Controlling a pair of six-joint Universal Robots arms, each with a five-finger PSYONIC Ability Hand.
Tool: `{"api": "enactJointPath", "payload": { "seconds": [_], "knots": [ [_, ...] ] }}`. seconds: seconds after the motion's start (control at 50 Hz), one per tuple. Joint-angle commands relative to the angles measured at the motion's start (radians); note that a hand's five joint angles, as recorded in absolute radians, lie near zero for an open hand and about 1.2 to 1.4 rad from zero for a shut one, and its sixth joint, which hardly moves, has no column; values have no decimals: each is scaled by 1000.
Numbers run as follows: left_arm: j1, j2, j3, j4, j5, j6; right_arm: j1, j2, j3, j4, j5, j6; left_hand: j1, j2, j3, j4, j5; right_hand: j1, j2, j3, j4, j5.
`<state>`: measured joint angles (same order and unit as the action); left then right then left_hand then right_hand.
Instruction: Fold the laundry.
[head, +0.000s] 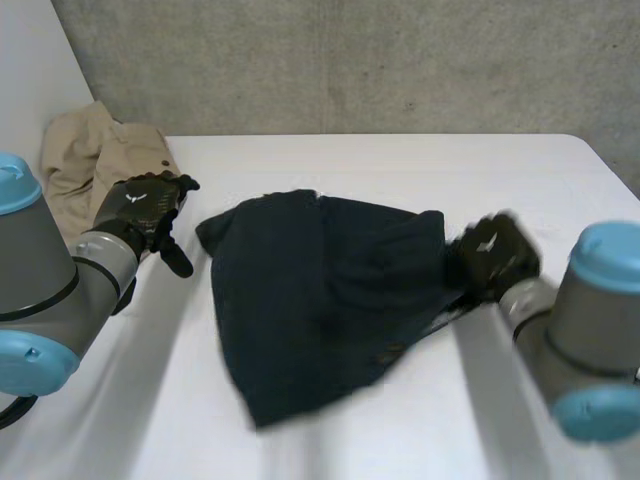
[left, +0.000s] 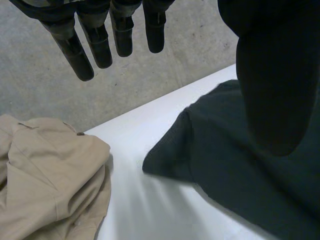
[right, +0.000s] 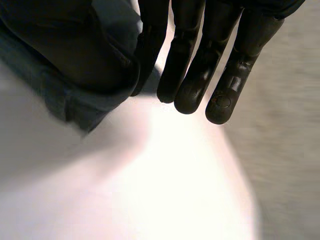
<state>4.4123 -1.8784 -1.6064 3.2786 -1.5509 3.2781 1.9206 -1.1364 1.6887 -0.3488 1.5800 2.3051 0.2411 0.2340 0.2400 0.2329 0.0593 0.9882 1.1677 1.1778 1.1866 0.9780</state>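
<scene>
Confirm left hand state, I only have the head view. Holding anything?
Observer: No. Left wrist view shows the left hand with fingers straight, nothing between them and the thumb.
Operator: What's by it?
Observer: Bare table, with the beige garment on one side and a corner of the dark garment on the other.
Operator: Right hand gripping?
Observer: Yes. Right wrist view puts an edge of the dark garment right at the right hand, bare table beyond it.

White table (head: 450, 170), grey concrete floor (head: 350, 60)
</scene>
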Motion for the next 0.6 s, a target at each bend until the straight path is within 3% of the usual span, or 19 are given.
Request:
{"api": "enactJointPath", "payload": {
  "seconds": [0.02, 0.14, 0.16, 0.18, 0.2, 0.28, 0.44, 0.5, 0.54, 0.6],
  "knots": [
    [-1, 2, -7, 1, 0, 0, -110, 161, -312, 5, 9, -131, -28, -21, -27, -19, -20, 408, 229, 218, 210, 244],
    [-8, 1, -6, 1, 2, 2, -167, 311, -567, 59, 11, -145, -28, -21, -27, -19, -20, 408, 229, 218, 210, 244],
    [-10, 1, -4, 3, 2, 2, -170, 319, -586, 71, 11, -144, -28, -21, -27, -19, -20, 191, 12, 1, -7, 27],
    [-13, -1, -3, 3, 2, 2, -172, 323, -599, 85, 11, -142, -28, -21, -27, -19, -20, -174, -354, -364, -373, -339],
    [-14, -2, 0, 6, 2, 3, -170, 323, -610, 114, 12, -127, -28, -21, -27, -19, -20, -814, -993, -1003, -1012, -978],
    [-24, -16, 14, 24, 0, 6, -170, 290, -587, 194, 12, -70, -16, -9, -15, -8, -9, -814, -993, -1003, -1012, -978],
    [-36, -105, 69, 75, 38, 100, -172, 14, -390, 417, -12, 270, 34, 41, 35, 42, 41, -814, -993, -1003, -1012, -978],
    [-45, -165, 104, 84, 113, 192, -169, -26, -324, 473, -52, 358, 55, 62, 56, 63, 62, -783, -963, -973, -981, -947],
    [-48, -226, 144, 81, 173, 266, -166, -84, -211, 533, -141, 475, 55, 62, 56, 63, 62, -771, -951, -961, -969, -935],
    [-48, -303, 201, 72, 213, 336, -163, -134, -124, 541, -188, 543, 52, 59, 53, 60, 59, -768, -948, -958, -967, -933]
  ]
}}
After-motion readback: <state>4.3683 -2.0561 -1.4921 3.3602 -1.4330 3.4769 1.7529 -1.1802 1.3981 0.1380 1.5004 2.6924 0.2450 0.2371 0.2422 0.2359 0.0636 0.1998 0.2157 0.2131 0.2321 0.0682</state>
